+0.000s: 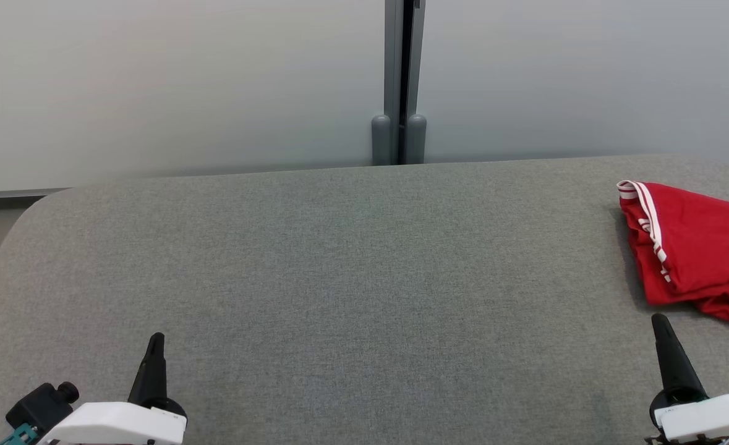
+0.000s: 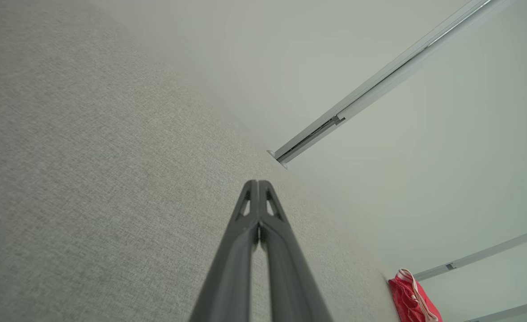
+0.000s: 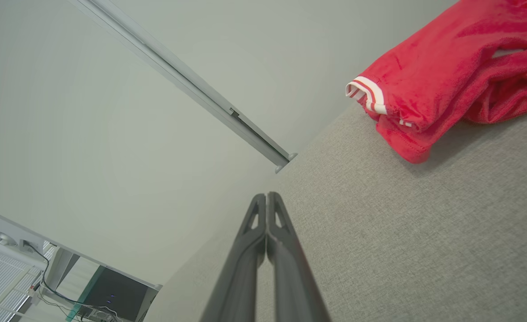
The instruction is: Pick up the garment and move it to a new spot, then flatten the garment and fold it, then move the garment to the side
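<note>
Both sets of jaws clenched and empty; red garment (image 1: pixel 698 247) at the far right of the grey worktop (image 1: pixel 339 259).

Lies in a loose, rumpled fold near the far right corner, white-striped trim turned toward the worktop's middle, cloth running off the head view's right border. Shows left fingers (image 1: pixel 153 364) pressed tip to tip at the near left, well apart from the cloth. Shows right fingers (image 1: pixel 670 358) pressed together at the near right, near the garment's closer edge but not touching it. Backs onto a pale wall with a grey post (image 1: pixel 399 80).
</note>
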`<state>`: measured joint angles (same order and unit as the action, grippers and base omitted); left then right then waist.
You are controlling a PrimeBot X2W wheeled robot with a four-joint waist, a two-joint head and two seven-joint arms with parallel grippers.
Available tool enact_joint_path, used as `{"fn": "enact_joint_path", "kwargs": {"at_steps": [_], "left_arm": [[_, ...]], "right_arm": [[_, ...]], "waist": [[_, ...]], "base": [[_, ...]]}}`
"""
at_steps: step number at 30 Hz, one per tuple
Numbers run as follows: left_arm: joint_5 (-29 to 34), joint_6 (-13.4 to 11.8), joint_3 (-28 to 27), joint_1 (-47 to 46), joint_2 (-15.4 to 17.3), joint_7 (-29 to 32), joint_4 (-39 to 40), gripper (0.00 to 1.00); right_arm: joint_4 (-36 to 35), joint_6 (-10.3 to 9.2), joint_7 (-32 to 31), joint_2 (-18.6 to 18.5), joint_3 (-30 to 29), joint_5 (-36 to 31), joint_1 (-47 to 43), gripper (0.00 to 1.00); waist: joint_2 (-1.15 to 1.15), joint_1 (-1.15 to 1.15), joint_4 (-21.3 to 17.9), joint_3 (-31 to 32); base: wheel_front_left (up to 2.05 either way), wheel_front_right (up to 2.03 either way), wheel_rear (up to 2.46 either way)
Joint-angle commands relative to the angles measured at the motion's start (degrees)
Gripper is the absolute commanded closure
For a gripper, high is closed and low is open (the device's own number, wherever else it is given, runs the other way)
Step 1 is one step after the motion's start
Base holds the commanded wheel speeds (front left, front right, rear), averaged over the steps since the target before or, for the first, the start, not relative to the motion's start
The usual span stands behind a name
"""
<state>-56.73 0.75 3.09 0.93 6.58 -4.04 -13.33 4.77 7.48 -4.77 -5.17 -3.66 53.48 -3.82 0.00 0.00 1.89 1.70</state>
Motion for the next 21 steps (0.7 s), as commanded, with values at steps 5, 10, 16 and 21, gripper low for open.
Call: {"fn": "enact_joint_path", "kwargs": {"at_steps": [5, 10, 16, 21], "left_arm": [[-4.48, 1.09, -1.55, -2.39, -0.13, 1.29, 0.50, 1.00], [-7.29, 1.61, -2.30, -2.74, -0.47, 2.10, 0.38, 1.00], [-10.06, 2.10, -3.03, -3.33, -0.77, 2.94, 0.29, 1.00], [-12.60, 2.60, -3.72, -3.67, -1.00, 3.73, 0.21, 1.00]], "right_arm": [[0.60, 0.02, -0.32, -0.06, -0.63, 5.00, 2.35, 1.00], [1.36, 0.02, -0.42, 0.15, -0.80, 8.07, 3.05, 1.00], [2.14, 0.02, -0.54, 0.34, -0.98, 11.05, 3.74, 1.00], [2.81, 0.02, -0.63, 0.52, -1.17, 13.88, 4.47, 1.00]], "waist": [[0.00, 0.00, -0.15, -0.15], [0.00, 0.00, -0.27, -0.27], [0.00, 0.00, -0.39, -0.38], [0.00, 0.00, -0.50, -0.50]], "base": [[0.00, 0.00, 0.00], [0.00, 0.00, 0.00], [0.00, 0.00, 0.00], [0.00, 0.00, 0.00]]}}
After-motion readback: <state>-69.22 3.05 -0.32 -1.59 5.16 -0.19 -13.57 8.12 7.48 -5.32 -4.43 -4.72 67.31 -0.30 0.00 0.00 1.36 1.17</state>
